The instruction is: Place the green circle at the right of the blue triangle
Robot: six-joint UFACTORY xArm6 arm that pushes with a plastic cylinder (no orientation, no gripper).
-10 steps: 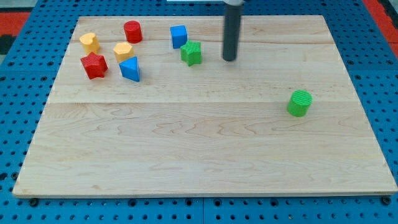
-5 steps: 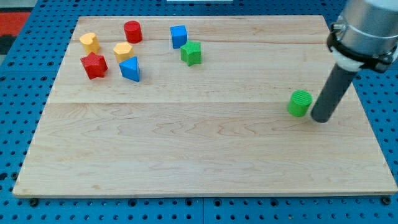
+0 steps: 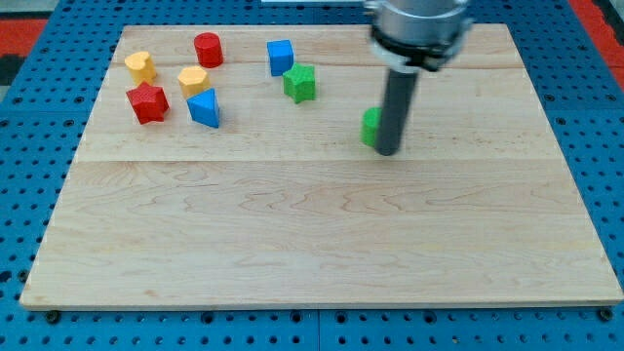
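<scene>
The green circle [image 3: 370, 128] lies on the wooden board, right of its middle, partly hidden behind my rod. My tip [image 3: 387, 150] touches its right side. The blue triangle [image 3: 204, 107] sits at the upper left, well to the left of the green circle.
Around the blue triangle are a red star [image 3: 147, 102], a yellow hexagon [image 3: 192, 79], a yellow heart [image 3: 140, 66] and a red cylinder [image 3: 208, 49]. A blue cube [image 3: 280, 57] and a green star [image 3: 300, 83] lie between the triangle and the circle. The wooden board [image 3: 322, 234] rests on a blue pegboard.
My tip swung from the view's top to the right of the green circle, then pushed it left and slightly up across the board.
</scene>
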